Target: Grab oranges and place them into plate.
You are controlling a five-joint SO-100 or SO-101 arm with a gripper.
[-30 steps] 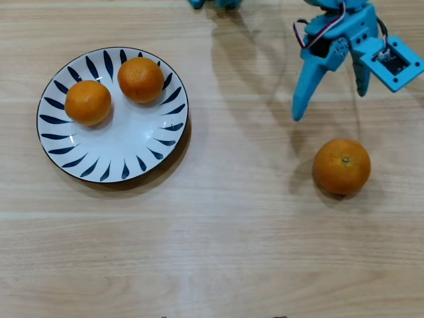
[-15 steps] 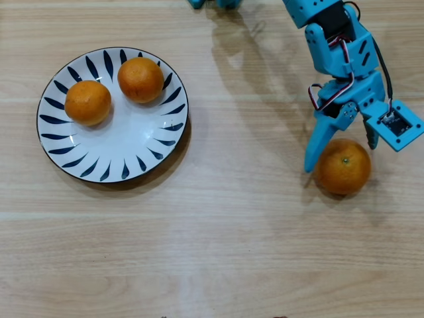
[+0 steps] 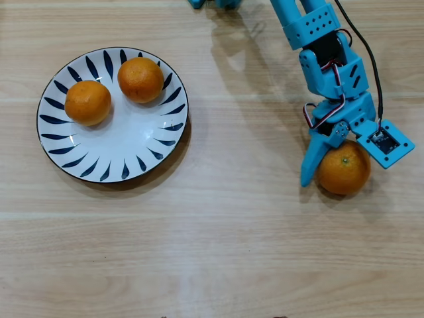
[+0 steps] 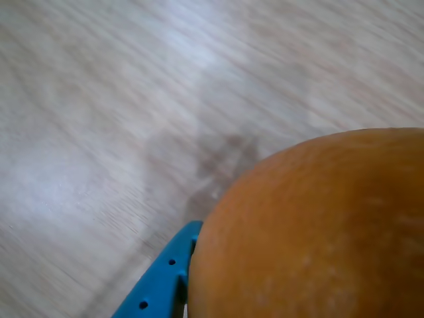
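Observation:
The white plate (image 3: 132, 142) with dark blue rim strokes lies at the left of the overhead view. Two oranges lie on it, one at the left (image 3: 87, 102) and one at the back (image 3: 140, 79). The third orange (image 3: 344, 169) is at the right on the wooden table. My blue gripper (image 3: 338, 177) reaches down from the top and is closed around this orange, with one finger (image 3: 309, 165) pressed against its left side. The other finger is hidden under the wrist camera mount. In the wrist view the orange (image 4: 318, 232) fills the lower right, against a blue finger (image 4: 158, 286).
The light wooden table (image 3: 218, 252) stretches between the plate and the gripper. The arm (image 3: 318, 46) with its black cable comes in from the top right. The wrist view is blurred by motion.

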